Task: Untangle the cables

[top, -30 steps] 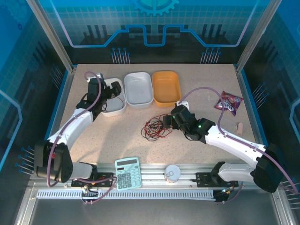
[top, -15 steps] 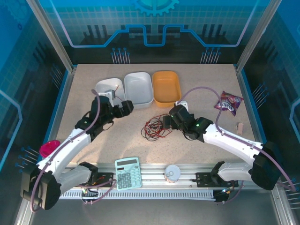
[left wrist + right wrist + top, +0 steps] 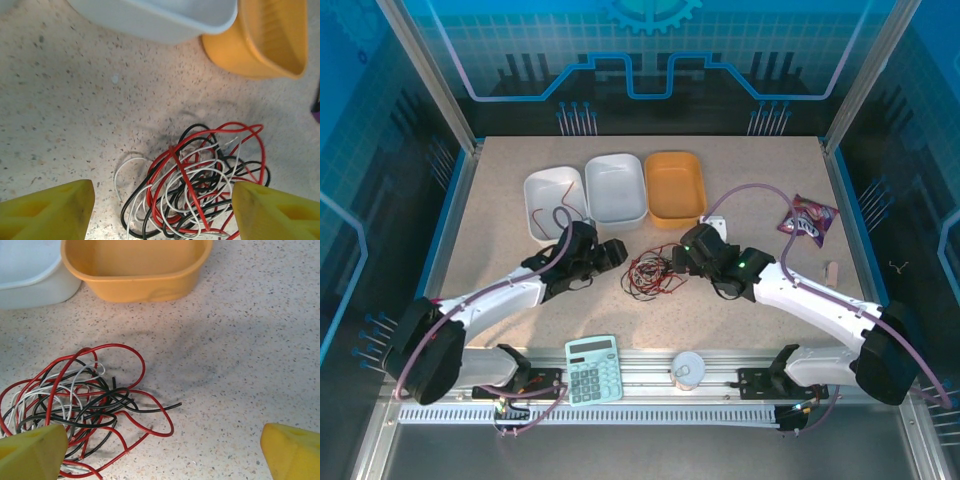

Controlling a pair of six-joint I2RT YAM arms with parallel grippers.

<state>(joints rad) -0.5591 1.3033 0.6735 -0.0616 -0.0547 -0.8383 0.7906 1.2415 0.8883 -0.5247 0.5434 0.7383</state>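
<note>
A: At mid-bench, in front of the trays, any progress on the cables (image 3: 650, 272)?

B: Little. Red, black and white strands knotted into one loose heap, lying flat on the bench (image 3: 770, 180), near the orange tray (image 3: 674, 186) and the pale grey tray (image 3: 616, 188).

A: Anything pulled free?

B: Perhaps two: thin red strands (image 3: 563, 208) lying in the white tray (image 3: 528, 200), well apart from the heap. Too small to tell more.

A: And the arms?

B: For the left gripper (image 3: 160, 202): spread wide either side of the heap, clamped on nothing. For the right gripper (image 3: 162, 450): likewise wide apart, heap beside one finger, nothing held. Most of the separating yet to do, by the look of it.
</note>
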